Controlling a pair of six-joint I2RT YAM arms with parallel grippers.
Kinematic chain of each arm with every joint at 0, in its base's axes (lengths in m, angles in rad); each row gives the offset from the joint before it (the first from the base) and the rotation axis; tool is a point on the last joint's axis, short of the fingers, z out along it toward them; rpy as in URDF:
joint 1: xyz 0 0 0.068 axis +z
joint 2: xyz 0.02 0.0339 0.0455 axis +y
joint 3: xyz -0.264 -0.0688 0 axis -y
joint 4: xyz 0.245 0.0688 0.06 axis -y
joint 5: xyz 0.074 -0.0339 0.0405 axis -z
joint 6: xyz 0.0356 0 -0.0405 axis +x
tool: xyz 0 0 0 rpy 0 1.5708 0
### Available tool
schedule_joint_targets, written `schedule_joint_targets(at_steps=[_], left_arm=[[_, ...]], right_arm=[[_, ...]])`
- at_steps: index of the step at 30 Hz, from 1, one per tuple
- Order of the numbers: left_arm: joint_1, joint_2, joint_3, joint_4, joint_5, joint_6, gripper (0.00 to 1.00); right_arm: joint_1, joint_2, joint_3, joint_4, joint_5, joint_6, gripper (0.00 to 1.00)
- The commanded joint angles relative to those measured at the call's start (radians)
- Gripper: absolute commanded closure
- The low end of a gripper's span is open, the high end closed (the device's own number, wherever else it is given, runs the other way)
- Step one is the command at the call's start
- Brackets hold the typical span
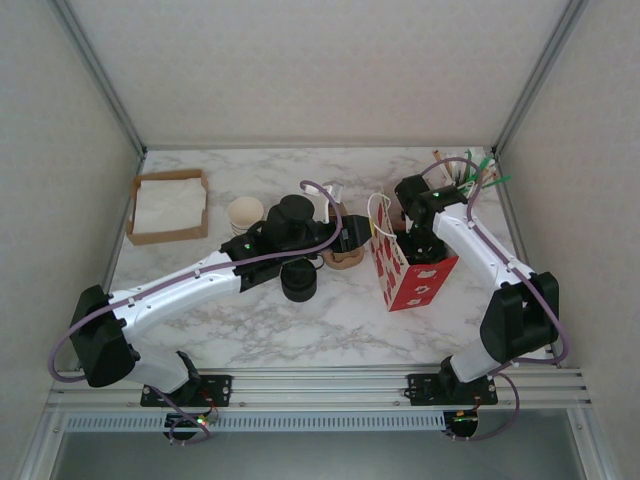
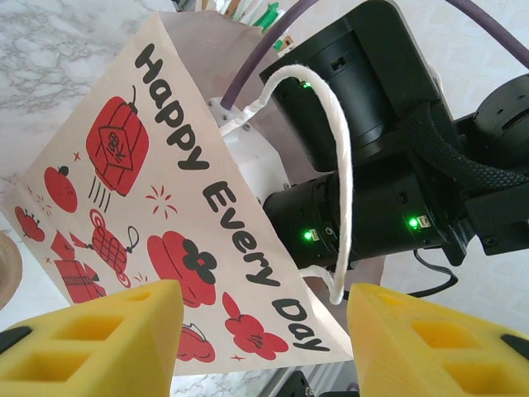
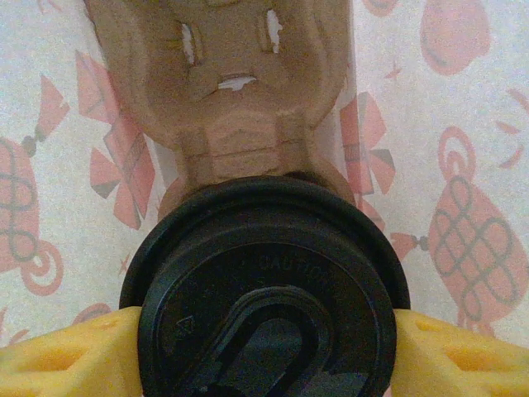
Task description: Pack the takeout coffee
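The takeout coffee (image 3: 264, 298) shows its round black lid from above in the right wrist view. My right gripper (image 3: 264, 351) is shut on it, a yellow pad pressed against each side. It hangs inside the red-and-white "Happy Every Day" paper bag (image 1: 415, 275), just above a brown pulp cup carrier (image 3: 240, 91) on the bag's floor. My left gripper (image 2: 264, 339) is open beside the bag's printed side (image 2: 165, 207), its yellow fingers (image 2: 91, 339) wide apart with nothing between them. The bag's white rope handle (image 2: 343, 165) hangs in front of the right arm (image 2: 372, 165).
A squat black stack of lids (image 1: 298, 280) sits under the left arm. Lidless cream cups (image 1: 245, 212) stand behind it, and a brown holder (image 1: 345, 258) is next to the bag. A cardboard box of napkins (image 1: 168, 205) is at back left, stirrers and straws (image 1: 470, 170) at back right.
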State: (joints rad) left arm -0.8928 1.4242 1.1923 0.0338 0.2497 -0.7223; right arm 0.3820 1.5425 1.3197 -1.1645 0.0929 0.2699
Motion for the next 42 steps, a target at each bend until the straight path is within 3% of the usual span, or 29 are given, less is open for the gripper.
schedule_joint_targets(at_steps=[1, 42], left_arm=[[0.011, 0.006, 0.026, 0.028, 0.016, 0.0, 0.45], [0.009, 0.029, 0.049, 0.02, 0.029, 0.004, 0.44]], right_arm=[[-0.006, 0.012, -0.044, -0.018, 0.0, 0.014, 0.31], [-0.007, 0.021, 0.039, -0.142, 0.024, 0.013, 0.31]])
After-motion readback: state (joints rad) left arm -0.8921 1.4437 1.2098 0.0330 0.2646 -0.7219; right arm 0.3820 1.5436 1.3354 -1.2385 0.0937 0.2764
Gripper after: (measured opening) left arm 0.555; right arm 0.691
